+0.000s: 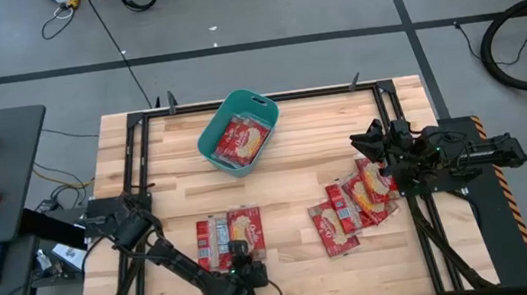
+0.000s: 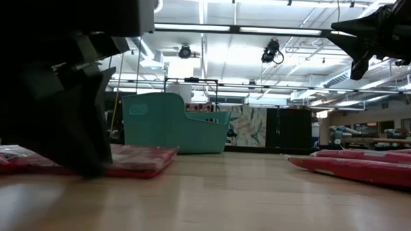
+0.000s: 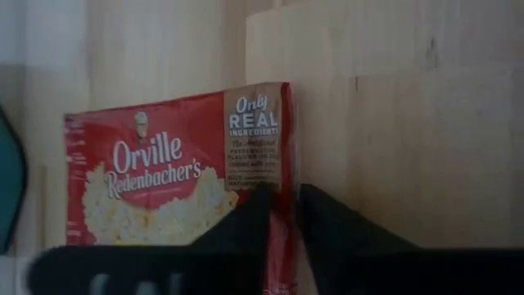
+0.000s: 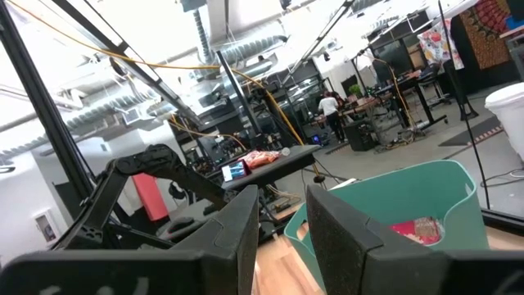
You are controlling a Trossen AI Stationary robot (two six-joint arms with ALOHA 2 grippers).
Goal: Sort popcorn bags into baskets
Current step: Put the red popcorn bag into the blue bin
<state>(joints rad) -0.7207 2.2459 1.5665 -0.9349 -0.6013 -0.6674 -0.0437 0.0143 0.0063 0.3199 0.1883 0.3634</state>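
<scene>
Honestly, you're barely started: a few bags sit in the tub (image 1: 260, 104).
Left gripper (image 3: 282, 201) pinches a bag (image 3: 176, 184) edge lower-left; right gripper (image 4: 278, 221) hovers part-open, empty, over the right-hand pile (image 1: 352, 212).

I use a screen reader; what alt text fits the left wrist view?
The left pincer pinches the edge of a red popcorn bag lying flat on the wooden table, printed side up. A sliver of the teal basket shows at the frame's edge.

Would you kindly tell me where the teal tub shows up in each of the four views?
High view: teal tub top centre, bags inside.
Low view: tub left of centre, far across the table.
Left wrist view: only a teal sliver at the left edge.
Right wrist view: tub lower right.
Shared landmark: the tub's rim.
</scene>
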